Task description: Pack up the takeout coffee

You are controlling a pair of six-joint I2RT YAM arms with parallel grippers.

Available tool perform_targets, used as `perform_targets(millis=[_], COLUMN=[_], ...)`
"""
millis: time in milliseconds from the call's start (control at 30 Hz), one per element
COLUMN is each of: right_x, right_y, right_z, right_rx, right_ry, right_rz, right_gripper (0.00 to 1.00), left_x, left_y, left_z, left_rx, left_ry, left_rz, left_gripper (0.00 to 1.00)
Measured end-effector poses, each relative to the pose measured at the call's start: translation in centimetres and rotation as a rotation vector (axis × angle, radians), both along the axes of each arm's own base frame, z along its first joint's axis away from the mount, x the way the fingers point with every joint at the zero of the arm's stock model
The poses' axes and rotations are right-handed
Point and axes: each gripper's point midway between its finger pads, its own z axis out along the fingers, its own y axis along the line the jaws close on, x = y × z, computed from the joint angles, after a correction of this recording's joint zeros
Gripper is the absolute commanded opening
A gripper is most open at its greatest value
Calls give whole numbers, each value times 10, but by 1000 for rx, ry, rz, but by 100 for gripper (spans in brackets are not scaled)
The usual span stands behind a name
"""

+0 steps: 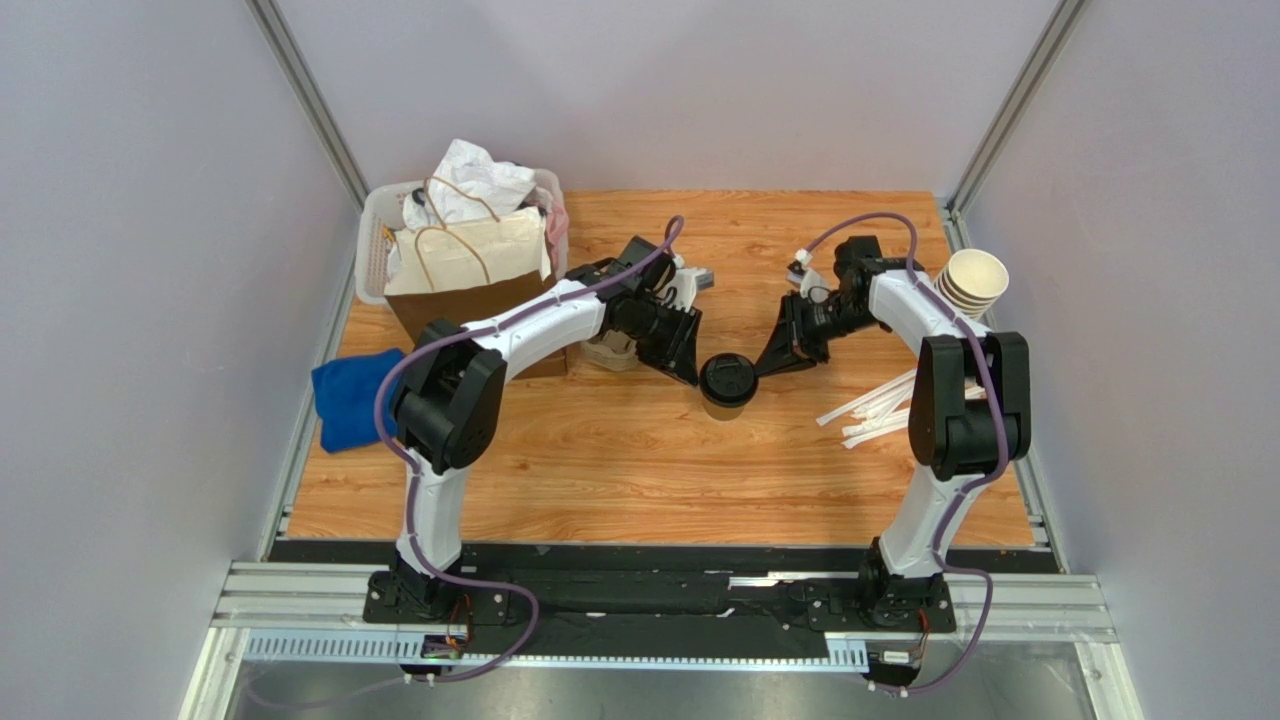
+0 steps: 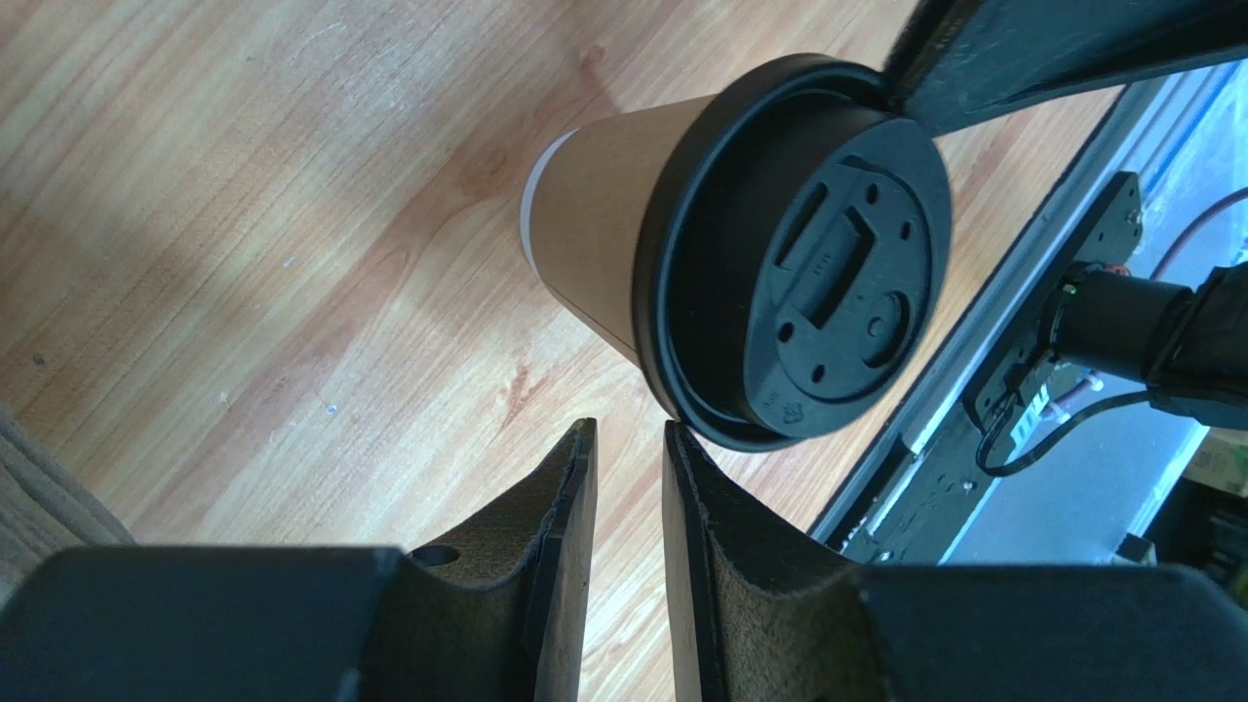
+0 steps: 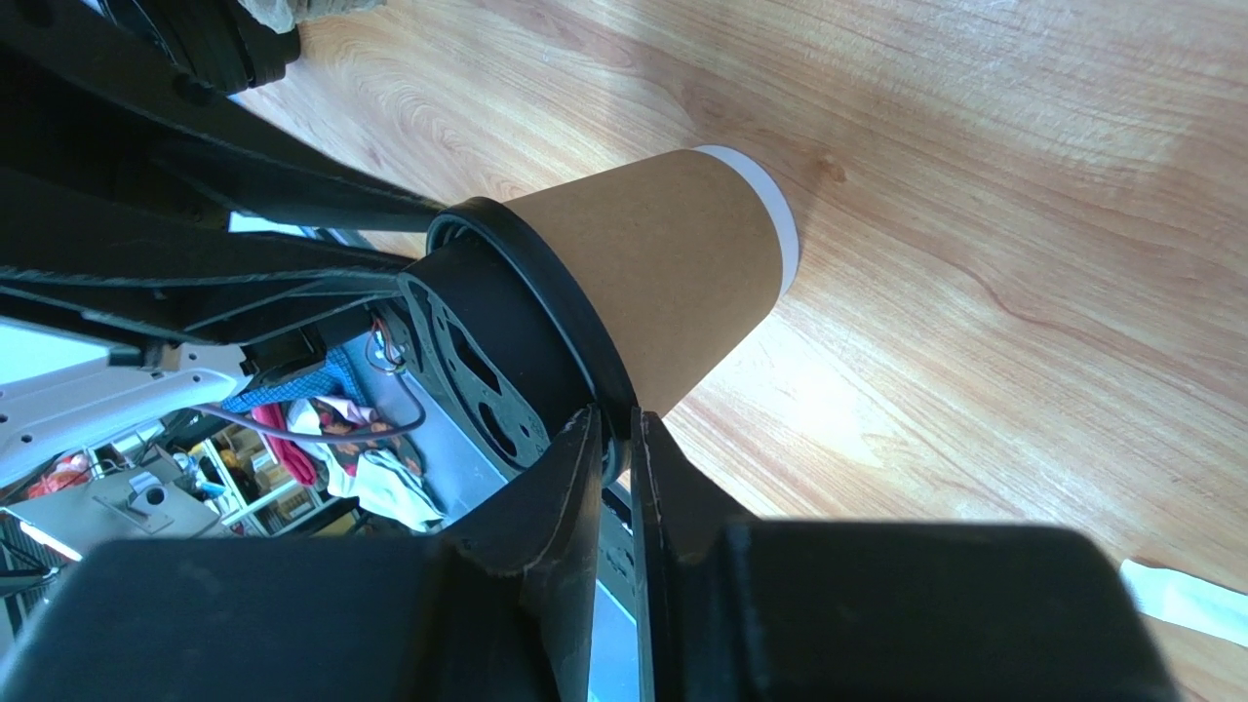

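On the table [image 1: 601,480], takeout coffee [image 1: 727,380] stands upright.

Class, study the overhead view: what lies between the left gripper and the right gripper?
The takeout coffee, upright on the table, lies between the left gripper and right gripper; the top external view shows it.

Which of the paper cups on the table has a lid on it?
The tan cup at the centre: it wears a black lid. The stacked cream cups at the right edge have none.

Paper bag [image 1: 458,300], blue cloth [image 1: 346,399], stacked cups [image 1: 974,279]
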Motion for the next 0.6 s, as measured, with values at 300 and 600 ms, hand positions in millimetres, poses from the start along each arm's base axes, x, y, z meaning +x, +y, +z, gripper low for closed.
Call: perform_targets(millis=[300,600], right_x=[-1,-8], right_y=[1,2], right_z=[-1,-8], right_rx=[6,2], right_ry=[5,24], right_rz=[1,5], right_gripper=[14,14], left_x=[0,-8], left_y=[0,4], left_z=[-11,7], left_rx=[4,-113], left_ry=[13,34], left_rz=[-1,25], left_gripper=[32,33])
